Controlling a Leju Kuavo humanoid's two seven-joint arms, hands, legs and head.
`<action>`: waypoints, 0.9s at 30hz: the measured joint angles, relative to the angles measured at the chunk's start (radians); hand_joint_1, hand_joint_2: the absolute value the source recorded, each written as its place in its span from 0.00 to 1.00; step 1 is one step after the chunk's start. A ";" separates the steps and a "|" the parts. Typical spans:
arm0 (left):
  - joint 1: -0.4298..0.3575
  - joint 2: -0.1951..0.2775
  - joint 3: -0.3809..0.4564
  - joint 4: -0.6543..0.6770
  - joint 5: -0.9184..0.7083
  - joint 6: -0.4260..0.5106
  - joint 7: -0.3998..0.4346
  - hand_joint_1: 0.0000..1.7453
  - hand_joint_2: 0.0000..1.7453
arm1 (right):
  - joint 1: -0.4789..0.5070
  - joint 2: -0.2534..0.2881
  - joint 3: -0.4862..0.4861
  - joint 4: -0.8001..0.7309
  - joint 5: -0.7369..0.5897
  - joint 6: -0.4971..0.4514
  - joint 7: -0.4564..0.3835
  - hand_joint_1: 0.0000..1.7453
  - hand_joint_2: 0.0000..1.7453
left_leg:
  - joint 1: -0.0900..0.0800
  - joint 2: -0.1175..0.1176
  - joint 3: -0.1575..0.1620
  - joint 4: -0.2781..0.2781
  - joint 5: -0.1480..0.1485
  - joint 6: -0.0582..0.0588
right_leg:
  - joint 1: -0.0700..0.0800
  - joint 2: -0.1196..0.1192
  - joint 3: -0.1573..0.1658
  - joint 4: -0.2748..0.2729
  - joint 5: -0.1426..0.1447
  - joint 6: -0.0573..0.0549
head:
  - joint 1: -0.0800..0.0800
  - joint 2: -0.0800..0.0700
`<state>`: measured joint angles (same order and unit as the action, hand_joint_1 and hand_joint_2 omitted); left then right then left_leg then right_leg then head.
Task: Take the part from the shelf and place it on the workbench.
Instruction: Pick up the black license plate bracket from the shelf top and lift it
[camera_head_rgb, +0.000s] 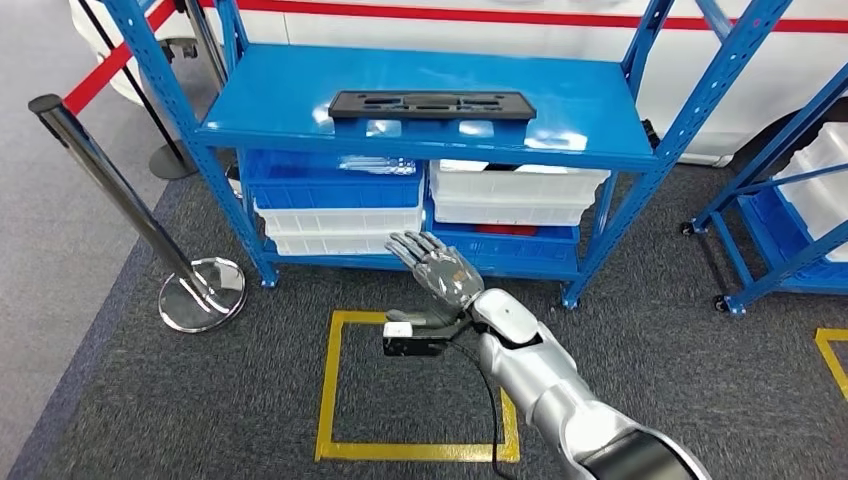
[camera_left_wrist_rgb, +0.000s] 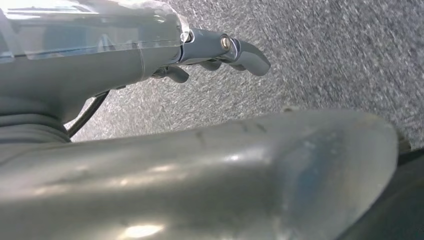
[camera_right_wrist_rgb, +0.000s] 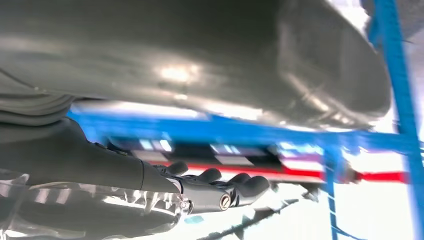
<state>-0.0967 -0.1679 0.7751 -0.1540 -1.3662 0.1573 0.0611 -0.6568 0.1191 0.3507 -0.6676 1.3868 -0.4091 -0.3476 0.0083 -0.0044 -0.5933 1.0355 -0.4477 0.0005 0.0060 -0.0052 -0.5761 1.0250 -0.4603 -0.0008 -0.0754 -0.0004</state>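
1. Flat black rectangular plastic part (camera_head_rgb: 432, 104) is lying on the top board of the blue metal shelf (camera_head_rgb: 280, 100), centred, toward its front edge.
2. Right hand (camera_head_rgb: 437, 268) is hovering in front of the shelf, below the top board, level with the lower bins; fingers are spread apart and holding nothing, not touching the part.
3. Left hand (camera_left_wrist_rgb: 220, 50) is hanging over grey carpet (camera_left_wrist_rgb: 325, 55); fingers look loosely curled with nothing in them, but I can't tell the grip state for sure.
4. White and blue plastic bins (camera_head_rgb: 340, 205) are sitting stacked on the shelf's lower level, under the part.
5. Yellow tape square (camera_head_rgb: 335, 400) is marking the floor in front of the shelf.
6. Chrome stanchion post (camera_head_rgb: 200, 290) is standing left of the shelf.
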 joint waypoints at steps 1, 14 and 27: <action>-0.004 -0.002 0.009 -0.002 -0.012 0.001 0.001 0.00 0.00 | -0.010 -0.003 0.025 -0.019 0.004 0.000 0.000 0.00 0.00 | 0.001 -0.001 -0.002 0.000 0.001 0.007 | 0.000 0.000 -0.002 -0.001 -0.001 0.004 | 0.000 0.000; -0.038 -0.018 0.077 -0.015 -0.091 0.000 -0.005 0.00 0.00 | -0.093 -0.090 0.197 -0.292 -0.127 0.006 0.020 0.00 0.00 | 0.001 -0.006 0.020 -0.010 -0.017 0.018 | 0.001 0.006 -0.050 0.010 0.046 0.004 | 0.000 0.000; -0.036 -0.018 0.096 -0.020 -0.093 -0.002 -0.005 0.00 0.00 | -0.123 -0.103 0.231 -0.348 -0.131 0.007 0.039 0.00 0.00 | 0.002 0.001 -0.112 0.107 0.057 -0.013 | -0.004 0.004 0.091 -0.036 -0.052 -0.022 | 0.000 0.000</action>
<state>-0.1329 -0.1856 0.8716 -0.1740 -1.4595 0.1557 0.0561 -0.7794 0.0157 0.5818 -1.0157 1.2556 -0.4021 -0.3082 0.0102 -0.0037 -0.7053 1.1420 -0.3906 -0.0130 0.0024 -0.0013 -0.4851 0.9895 -0.5118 -0.0224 -0.0754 -0.0004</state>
